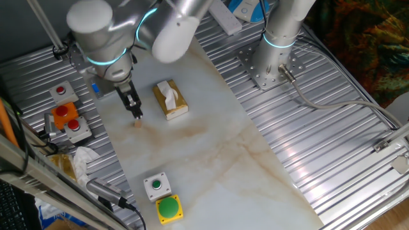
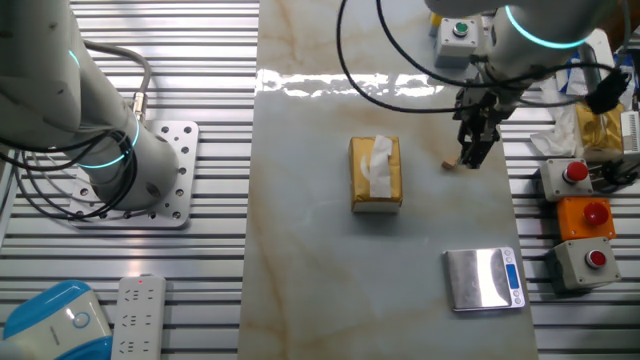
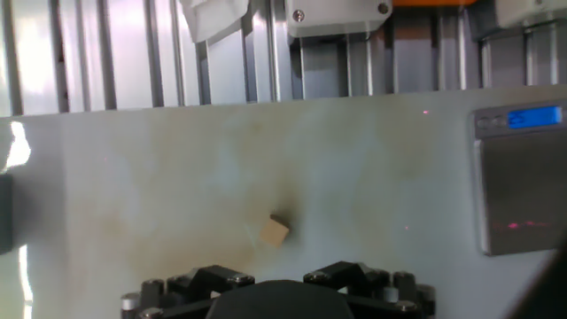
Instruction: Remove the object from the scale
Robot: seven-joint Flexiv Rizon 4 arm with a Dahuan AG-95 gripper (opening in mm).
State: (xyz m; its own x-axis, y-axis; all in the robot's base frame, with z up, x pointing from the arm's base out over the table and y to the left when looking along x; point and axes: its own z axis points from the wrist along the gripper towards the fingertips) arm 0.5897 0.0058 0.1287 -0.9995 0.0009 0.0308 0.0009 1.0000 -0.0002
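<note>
The tiny tan block (image 3: 275, 230) lies on the marble table top, off the scale. It also shows in the other fixed view (image 2: 452, 163) and in one fixed view (image 1: 137, 123). The grey scale (image 2: 483, 278) with its blue strip is bare; in the hand view it sits at the right edge (image 3: 523, 186). My gripper (image 2: 470, 152) hangs well above and beside the block, its jaws apart and holding nothing. It shows in both fixed views (image 1: 135, 112) and at the bottom of the hand view (image 3: 288, 276).
A gold-brown tissue box (image 2: 375, 173) stands mid-table, left of the gripper. Grey boxes with red buttons (image 2: 585, 262) and an orange box (image 2: 590, 215) line the right side. A green-button box (image 1: 156, 185) and a yellow box (image 1: 168, 208) sit near the table's end.
</note>
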